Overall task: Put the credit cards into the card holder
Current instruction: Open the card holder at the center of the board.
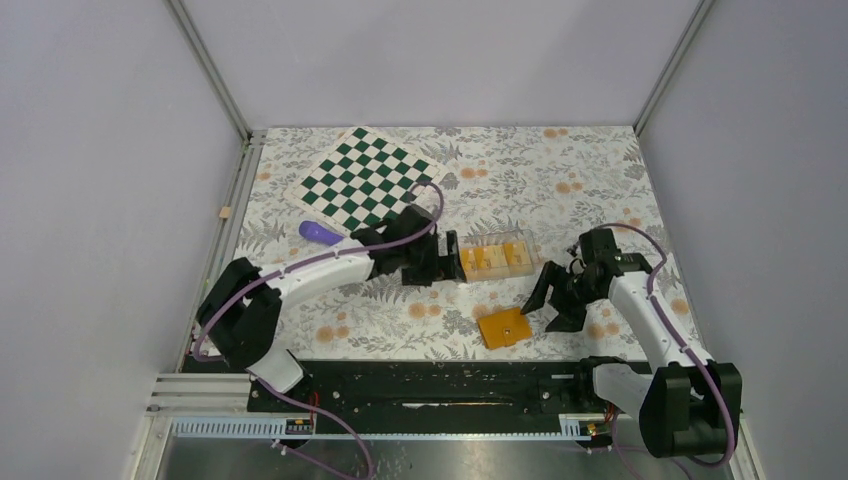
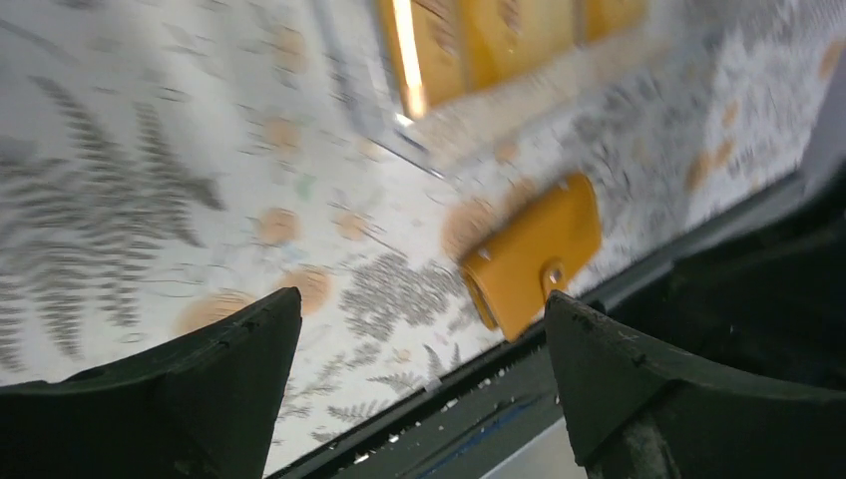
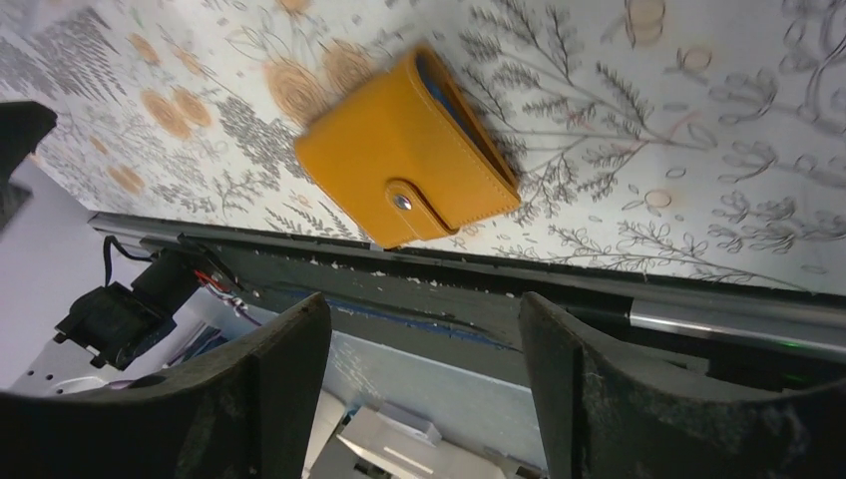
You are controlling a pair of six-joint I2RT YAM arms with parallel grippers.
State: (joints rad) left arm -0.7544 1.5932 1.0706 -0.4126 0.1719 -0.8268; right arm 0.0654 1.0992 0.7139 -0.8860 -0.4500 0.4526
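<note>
The card holder (image 1: 505, 327), a flat orange wallet, lies folded near the table's front edge, its snap (image 3: 402, 202) fastened. It shows in the left wrist view (image 2: 534, 254) and fills the upper middle of the right wrist view (image 3: 404, 150). A clear case (image 1: 497, 255) behind it holds orange-yellow cards (image 2: 479, 40), apparently the credit cards. My left gripper (image 1: 452, 260) is open just left of the case, with nothing between its fingers (image 2: 419, 304). My right gripper (image 1: 550, 308) is open and empty (image 3: 424, 309), just right of the card holder and apart from it.
A green and white chessboard (image 1: 367, 177) lies at the back left. A purple object (image 1: 320, 232) rests beside the left arm. The black base rail (image 1: 430, 385) runs along the front edge, close to the card holder.
</note>
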